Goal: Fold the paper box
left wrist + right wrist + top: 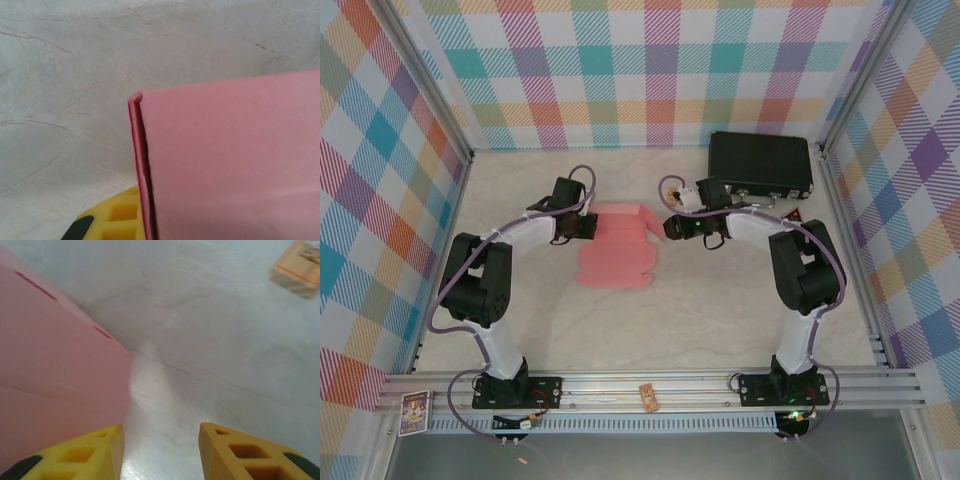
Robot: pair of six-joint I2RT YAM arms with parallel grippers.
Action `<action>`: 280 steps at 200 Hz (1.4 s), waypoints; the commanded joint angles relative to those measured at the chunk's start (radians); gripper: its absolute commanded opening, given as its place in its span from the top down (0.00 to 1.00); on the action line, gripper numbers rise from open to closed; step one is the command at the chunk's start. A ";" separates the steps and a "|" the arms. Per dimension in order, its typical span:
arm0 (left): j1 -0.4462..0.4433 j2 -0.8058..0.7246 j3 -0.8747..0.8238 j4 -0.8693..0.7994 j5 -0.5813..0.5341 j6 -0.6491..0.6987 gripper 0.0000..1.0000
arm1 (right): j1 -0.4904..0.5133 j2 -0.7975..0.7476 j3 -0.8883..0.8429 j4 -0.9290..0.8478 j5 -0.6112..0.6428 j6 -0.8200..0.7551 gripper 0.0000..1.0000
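Your left claw (582, 228) is pinched together on the left wall of the paper box (618, 245), with one yellow finger (117, 217) against the pink card. Your right claw (160, 435) stands apart, holding nothing, just right of the box. The box sits mid-table (720, 320) on a pale marbled surface, with plaid walls (650, 70) around.

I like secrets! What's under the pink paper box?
Just marbled table around the paper box, plus the left end effector's yellow finger at its edge. Beneath the middle is covered.
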State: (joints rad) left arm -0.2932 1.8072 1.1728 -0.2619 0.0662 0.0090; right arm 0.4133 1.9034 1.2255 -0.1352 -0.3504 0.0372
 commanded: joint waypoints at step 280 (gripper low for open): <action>-0.021 0.040 0.034 -0.060 0.029 0.007 0.93 | 0.187 0.150 0.095 0.285 0.321 -0.042 0.54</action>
State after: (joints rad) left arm -0.2985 1.8244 1.1957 -0.2703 0.0662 -0.0055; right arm 0.5816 2.0285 1.2686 0.1478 -0.1375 -0.0151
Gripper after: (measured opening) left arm 0.073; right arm 0.475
